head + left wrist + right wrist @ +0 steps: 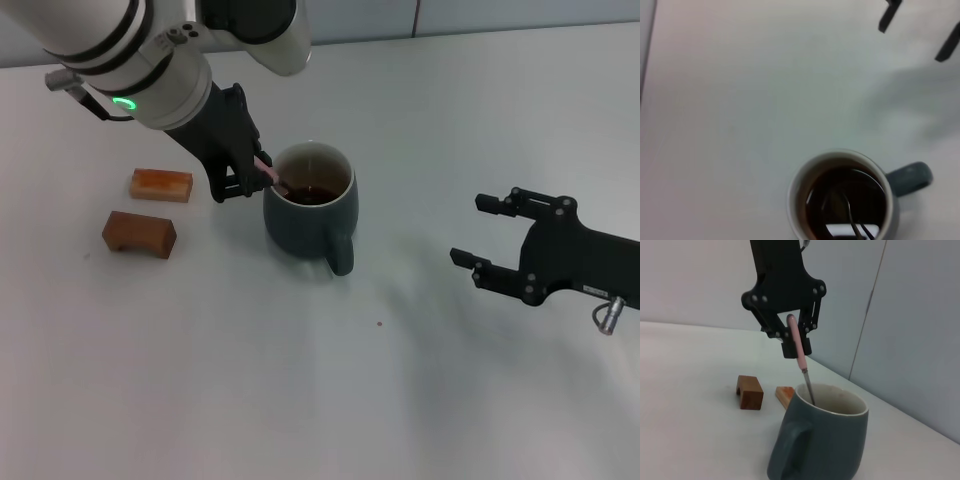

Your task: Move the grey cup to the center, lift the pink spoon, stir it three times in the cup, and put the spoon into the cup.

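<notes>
White table (300, 400): cup (310, 215) near centre, handle toward 5 o'clock. Left gripper (250, 172) at its 9 o'clock pinches the spoon (268, 170); right gripper (485, 235) gapes idle at 3 o'clock.

Left wrist: spoon bowl sunk in coffee.

Right wrist: spoon (799, 352) looks thin, light, likely slippery, so hold it mid-handle; the cup (822, 440) seems heavy and breakable.

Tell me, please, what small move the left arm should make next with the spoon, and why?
Probably open and let go of the spoon, leaving it in the cup. The left gripper holds the pink spoon by its handle, tilted, with the bowl end already down in the dark liquid of the grey cup. The right gripper sits open, well clear.
</notes>
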`<act>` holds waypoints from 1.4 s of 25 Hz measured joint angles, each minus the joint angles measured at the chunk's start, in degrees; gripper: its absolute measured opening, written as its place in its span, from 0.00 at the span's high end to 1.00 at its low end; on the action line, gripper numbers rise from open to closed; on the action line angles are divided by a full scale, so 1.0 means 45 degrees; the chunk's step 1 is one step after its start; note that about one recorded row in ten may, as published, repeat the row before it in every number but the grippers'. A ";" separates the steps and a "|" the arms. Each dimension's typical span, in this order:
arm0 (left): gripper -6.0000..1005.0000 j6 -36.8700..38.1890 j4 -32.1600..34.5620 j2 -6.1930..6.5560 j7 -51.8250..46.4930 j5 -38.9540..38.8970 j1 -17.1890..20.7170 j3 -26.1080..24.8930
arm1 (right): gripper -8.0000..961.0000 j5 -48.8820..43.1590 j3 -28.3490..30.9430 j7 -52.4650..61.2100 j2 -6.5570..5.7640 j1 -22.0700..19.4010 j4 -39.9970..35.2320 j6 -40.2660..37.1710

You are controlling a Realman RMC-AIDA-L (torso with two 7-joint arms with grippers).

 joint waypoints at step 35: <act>0.59 -0.3591 -0.1612 0.0116 0.3325 -1.2654 0.4733 -0.5540 | 0.30 -0.0002 0.0106 0.0121 -0.0036 0.0161 0.0015 0.0116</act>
